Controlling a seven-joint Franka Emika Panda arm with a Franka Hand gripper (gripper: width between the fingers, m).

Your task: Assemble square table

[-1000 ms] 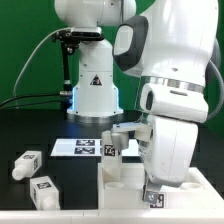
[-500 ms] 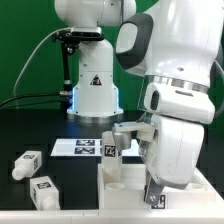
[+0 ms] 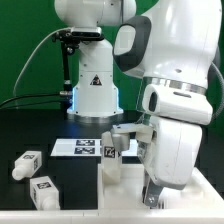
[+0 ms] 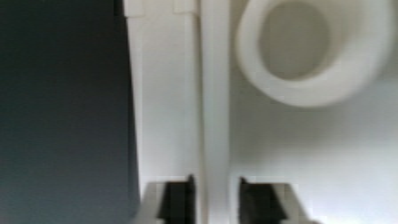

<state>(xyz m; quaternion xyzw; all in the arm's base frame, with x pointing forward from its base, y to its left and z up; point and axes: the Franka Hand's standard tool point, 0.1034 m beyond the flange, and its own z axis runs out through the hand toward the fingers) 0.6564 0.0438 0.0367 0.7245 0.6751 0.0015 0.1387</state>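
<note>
White tabletop [image 3: 118,196], white legs [image 3: 27,163] with black-and-white tags [image 3: 32,157], black table [image 3: 40,125], green backdrop [image 3: 25,50].

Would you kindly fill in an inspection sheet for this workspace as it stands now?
Surface: black table, with the marker board lying flat on it.
Job's things: tabletop underside up; one leg upright at its corner; two loose legs on the table at the exterior view's left.
Clutter: nothing seen.
Grippers: end effector shut, low over the tabletop, a white rib between its fingertips; whether it grips that rib is unclear.
Cables: black cable arcing behind the robot base.
Surroundings: green backdrop.
</note>
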